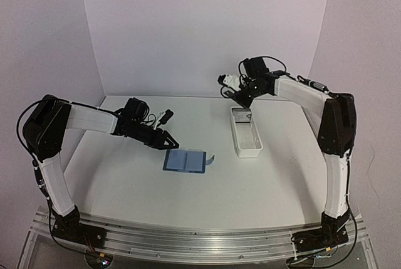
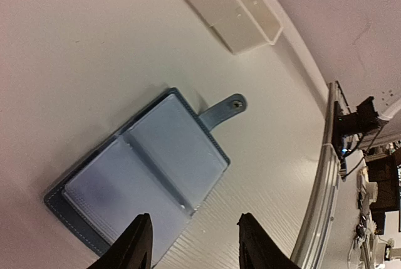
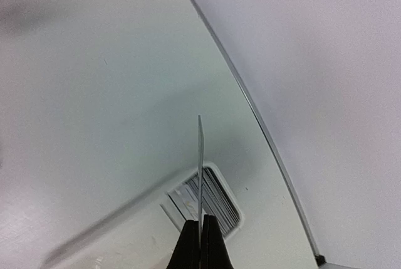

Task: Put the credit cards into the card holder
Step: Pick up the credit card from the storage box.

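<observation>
The card holder (image 1: 185, 160) lies open and flat on the white table, pale blue inside, with its strap (image 2: 224, 110) pointing right. My left gripper (image 1: 170, 142) hovers open just left of it. In the left wrist view its dark fingertips (image 2: 136, 241) straddle the card holder's (image 2: 144, 168) near corner without touching it. My right gripper (image 3: 202, 222) is shut on one credit card (image 3: 200, 156), held edge-on above the far end of the white tray (image 1: 247, 147). More credit cards (image 3: 216, 197) stand upright inside that end of the tray.
The long white tray (image 2: 241, 15) sits right of centre. White walls close the back and both sides. An aluminium rail (image 1: 200, 241) runs along the near table edge, with the arm bases on it.
</observation>
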`<state>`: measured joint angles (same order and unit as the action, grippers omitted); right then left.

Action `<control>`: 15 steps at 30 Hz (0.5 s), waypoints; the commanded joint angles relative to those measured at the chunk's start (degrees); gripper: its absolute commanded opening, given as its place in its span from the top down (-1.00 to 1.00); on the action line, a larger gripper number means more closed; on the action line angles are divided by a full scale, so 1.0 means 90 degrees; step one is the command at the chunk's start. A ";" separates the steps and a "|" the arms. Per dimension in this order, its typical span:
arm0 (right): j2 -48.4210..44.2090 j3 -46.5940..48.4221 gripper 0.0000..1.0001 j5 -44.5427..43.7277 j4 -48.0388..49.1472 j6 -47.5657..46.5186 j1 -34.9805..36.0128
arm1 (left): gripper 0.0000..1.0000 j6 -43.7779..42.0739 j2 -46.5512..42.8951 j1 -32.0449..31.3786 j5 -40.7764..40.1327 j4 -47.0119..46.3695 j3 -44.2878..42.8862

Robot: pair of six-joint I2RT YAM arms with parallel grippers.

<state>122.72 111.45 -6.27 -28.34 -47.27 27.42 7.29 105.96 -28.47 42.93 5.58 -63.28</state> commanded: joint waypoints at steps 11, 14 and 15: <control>-0.1792 -0.3708 1.00 0.4799 0.7067 0.7743 0.1173 | -0.63 0.1230 -0.1013 0.0627 0.2995 -0.4435 0.0320; -0.1569 -0.3728 1.00 0.4941 0.7495 0.8037 0.1410 | -0.66 0.1784 -0.0909 0.0619 0.3120 -0.4769 0.0212; -0.1499 -0.3730 1.00 0.4951 0.7585 0.8132 0.1450 | -0.66 0.1923 -0.0870 0.0612 0.3166 -0.4823 0.0172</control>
<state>107.63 77.81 33.72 26.07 15.65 39.18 16.44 98.30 -22.70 66.60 -29.15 -58.85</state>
